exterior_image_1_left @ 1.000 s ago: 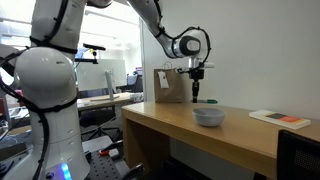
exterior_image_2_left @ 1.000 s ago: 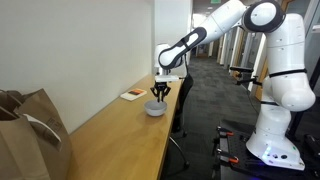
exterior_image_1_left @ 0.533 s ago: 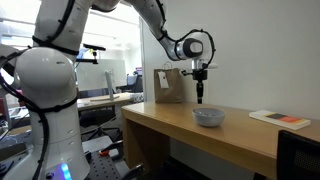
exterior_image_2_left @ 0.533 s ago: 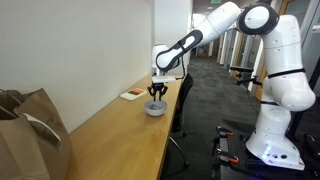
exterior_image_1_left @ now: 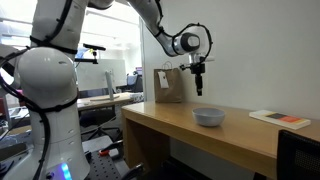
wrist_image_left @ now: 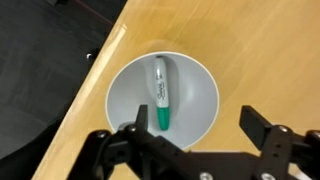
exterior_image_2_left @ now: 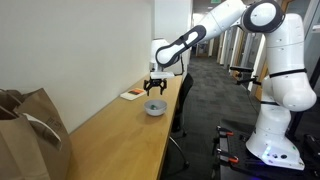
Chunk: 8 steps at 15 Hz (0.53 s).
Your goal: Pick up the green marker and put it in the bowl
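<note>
The green marker [wrist_image_left: 161, 93] lies inside the white bowl [wrist_image_left: 195, 95], its green cap toward the near rim. In the wrist view my gripper [wrist_image_left: 196, 128] hangs straight above the bowl, open, its two black fingers spread wide with nothing between them. In both exterior views the gripper [exterior_image_1_left: 199, 88] [exterior_image_2_left: 155, 90] hovers clear above the bowl [exterior_image_1_left: 208, 117] [exterior_image_2_left: 154, 108]; the marker is hidden inside the bowl in the first, but its green shows inside the bowl in the second.
The bowl stands on a long wooden table [exterior_image_1_left: 165, 118] against a white wall. A brown paper bag [exterior_image_1_left: 170, 86] [exterior_image_2_left: 30, 130] stands at one end and a flat book [exterior_image_1_left: 280, 118] [exterior_image_2_left: 133, 95] lies at the other. The table's open edge runs close beside the bowl [wrist_image_left: 95, 75].
The gripper went from shut on the marker to open, dropping the marker into the bowl. It then rose higher above the bowl.
</note>
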{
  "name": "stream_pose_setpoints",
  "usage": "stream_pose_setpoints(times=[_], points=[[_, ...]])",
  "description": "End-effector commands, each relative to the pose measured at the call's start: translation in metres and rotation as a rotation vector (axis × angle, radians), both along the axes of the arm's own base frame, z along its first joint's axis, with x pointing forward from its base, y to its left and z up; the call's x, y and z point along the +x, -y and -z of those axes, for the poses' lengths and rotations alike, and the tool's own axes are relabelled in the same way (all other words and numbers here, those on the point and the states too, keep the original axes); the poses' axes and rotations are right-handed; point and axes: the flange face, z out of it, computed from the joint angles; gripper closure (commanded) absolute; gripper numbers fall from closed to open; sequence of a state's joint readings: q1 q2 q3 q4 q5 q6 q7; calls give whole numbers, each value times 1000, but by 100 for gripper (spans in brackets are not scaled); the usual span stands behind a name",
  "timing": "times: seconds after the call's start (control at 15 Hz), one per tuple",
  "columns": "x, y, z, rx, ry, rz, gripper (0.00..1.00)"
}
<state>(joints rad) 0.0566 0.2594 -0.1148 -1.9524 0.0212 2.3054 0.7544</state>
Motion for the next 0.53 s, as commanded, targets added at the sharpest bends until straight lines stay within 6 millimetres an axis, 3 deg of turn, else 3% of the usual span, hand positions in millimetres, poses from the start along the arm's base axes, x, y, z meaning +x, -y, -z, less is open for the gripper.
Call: stream_pose_setpoints(times=[0.0,0.47], points=[[-21,-11,-33,-55,19,20,0],[-56,-15,-92,-93,-11,-37,0]])
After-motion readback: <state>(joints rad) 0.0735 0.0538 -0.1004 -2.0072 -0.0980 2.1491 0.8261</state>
